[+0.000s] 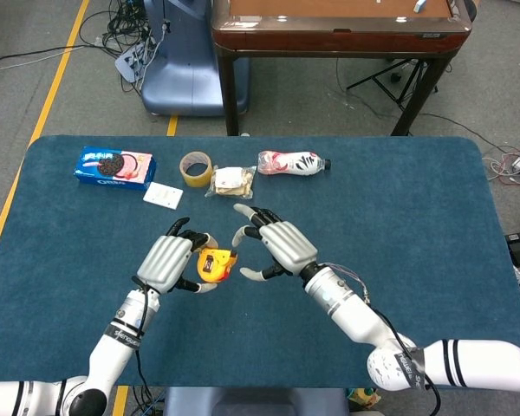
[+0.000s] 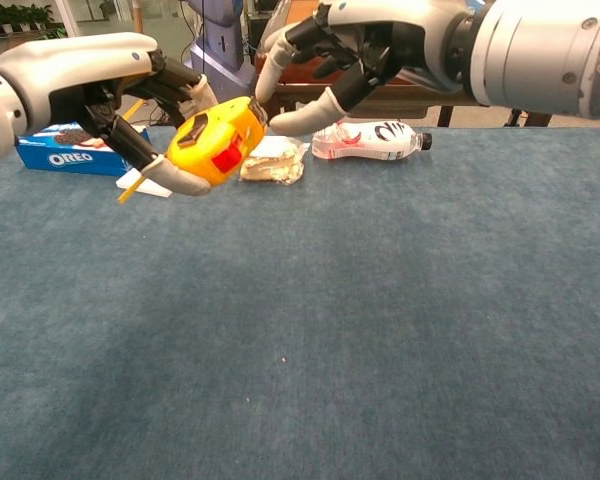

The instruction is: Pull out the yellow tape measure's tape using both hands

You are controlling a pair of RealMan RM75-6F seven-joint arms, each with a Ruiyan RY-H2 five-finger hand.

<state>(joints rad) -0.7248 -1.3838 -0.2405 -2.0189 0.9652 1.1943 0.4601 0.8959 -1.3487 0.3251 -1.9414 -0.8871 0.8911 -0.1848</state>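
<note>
The yellow tape measure, with a red button on its side, is held above the blue table in my left hand. My right hand hovers just to the right of it, fingers spread and curved, holding nothing. Its fingertips come close to the tape measure's right end; whether they touch it I cannot tell. No drawn-out tape shows between the hands.
Along the table's far side lie an Oreo box, a white card, a roll of brown tape, a wrapped snack and a plastic bottle. A wooden table stands beyond.
</note>
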